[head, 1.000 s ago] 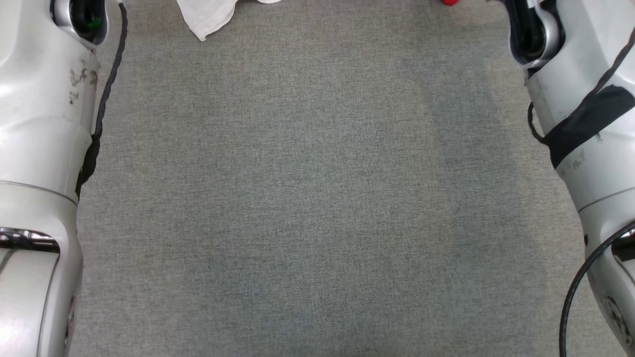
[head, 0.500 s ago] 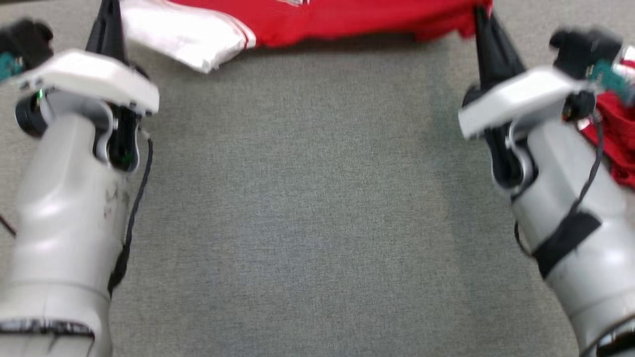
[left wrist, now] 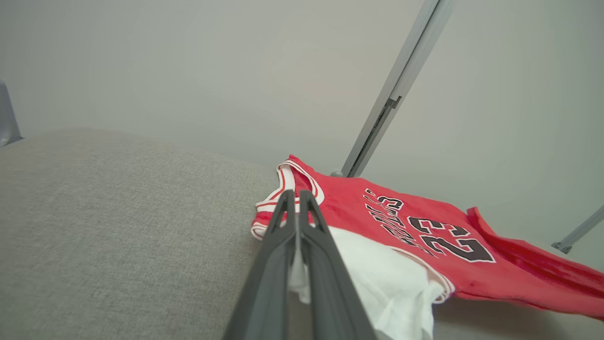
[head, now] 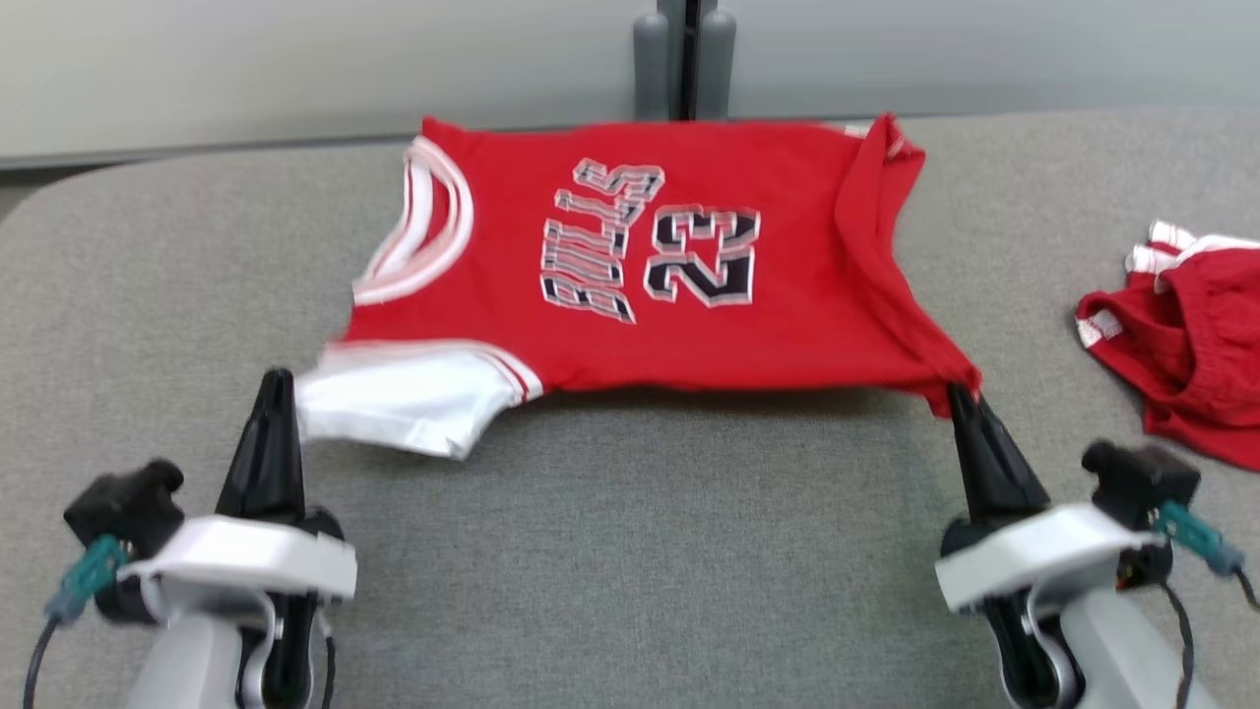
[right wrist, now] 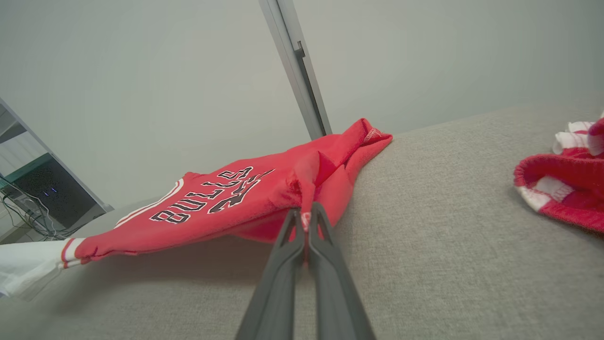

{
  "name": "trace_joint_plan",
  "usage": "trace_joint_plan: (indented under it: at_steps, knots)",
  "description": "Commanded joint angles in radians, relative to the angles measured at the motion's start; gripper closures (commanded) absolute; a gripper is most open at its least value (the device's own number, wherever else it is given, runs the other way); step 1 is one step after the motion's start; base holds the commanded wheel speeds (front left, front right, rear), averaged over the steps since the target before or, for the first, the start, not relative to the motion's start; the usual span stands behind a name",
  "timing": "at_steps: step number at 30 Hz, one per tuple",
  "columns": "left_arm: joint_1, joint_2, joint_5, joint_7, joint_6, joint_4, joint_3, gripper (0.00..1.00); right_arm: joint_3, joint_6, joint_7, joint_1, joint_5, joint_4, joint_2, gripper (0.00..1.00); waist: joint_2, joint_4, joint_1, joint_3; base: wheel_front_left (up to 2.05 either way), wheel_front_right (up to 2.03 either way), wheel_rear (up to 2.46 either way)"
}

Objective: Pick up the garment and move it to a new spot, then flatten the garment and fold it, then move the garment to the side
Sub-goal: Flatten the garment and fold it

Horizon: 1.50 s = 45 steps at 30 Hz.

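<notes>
The garment (head: 650, 276) is a red basketball jersey with white trim, the number 23 and a white sleeve at its near left. It lies stretched across the far middle of the grey table (head: 630, 551), its near edge lifted. My left gripper (head: 279, 379) is shut on the white sleeve (left wrist: 377, 278) at the near left corner. My right gripper (head: 953, 394) is shut on the red hem at the near right corner (right wrist: 306, 219). In both wrist views cloth is pinched between the dark fingers (left wrist: 302, 236).
A second red and white cloth (head: 1186, 345) lies crumpled at the table's right edge, also seen in the right wrist view (right wrist: 561, 189). A grey post (head: 684, 59) stands behind the table against a pale wall. Bare grey cloth lies between my arms.
The head view has tilted up, so the jersey and far table edge now show. Both grippers keep their hold on the jersey's near corners.
</notes>
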Motion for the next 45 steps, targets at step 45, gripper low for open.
trace_joint_plan:
  at_steps: [45]
  knots:
    - [0.224, 0.087, -0.099, 0.489, 0.157, -0.506, -0.023, 1.0, -0.249, 0.0, 0.47, 0.283, -0.201, -0.327, 0.055, 1.0, -0.0001, -0.02, 0.0, 0.046, 0.0, 0.0, 0.0]
